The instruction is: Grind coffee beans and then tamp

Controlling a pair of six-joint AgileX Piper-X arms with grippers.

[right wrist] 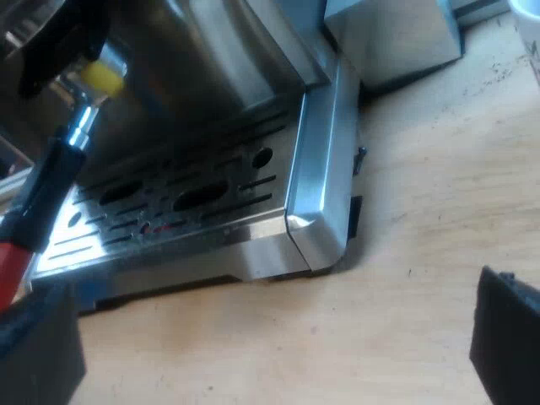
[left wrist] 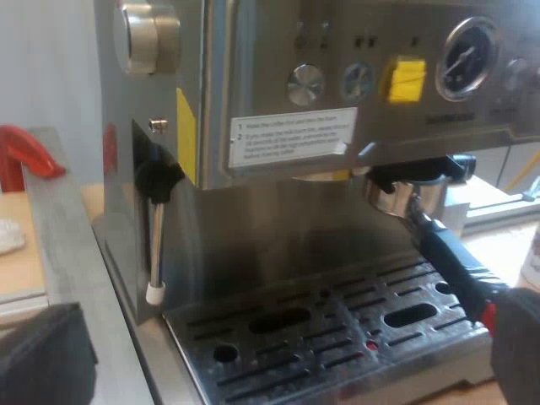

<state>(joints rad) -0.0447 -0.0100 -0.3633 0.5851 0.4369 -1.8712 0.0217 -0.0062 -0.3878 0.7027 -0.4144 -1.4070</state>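
The espresso machine [left wrist: 278, 126] stands close before me, with its slotted drip tray [left wrist: 321, 337] below. The metal holder [left wrist: 405, 194] is locked into the machine's front, and its dark handle [left wrist: 447, 253] slopes down to a red end [left wrist: 487, 314]. My left gripper [left wrist: 278, 367] is open over the drip tray, one finger [left wrist: 516, 346] right by the red end. My right gripper [right wrist: 270, 354] is open above the wooden table at the drip tray's [right wrist: 186, 202] corner. The handle [right wrist: 46, 198] and its red end [right wrist: 10, 261] run down beside one right finger [right wrist: 38, 359].
A steam wand [left wrist: 156, 236] with a black knob hangs at the machine's side. The front panel carries a pressure gauge [left wrist: 468, 59], round buttons and a yellow tag [left wrist: 405, 80]. A red object [left wrist: 25, 156] lies beyond the machine. Bare wooden table [right wrist: 405, 253] surrounds the machine's base.
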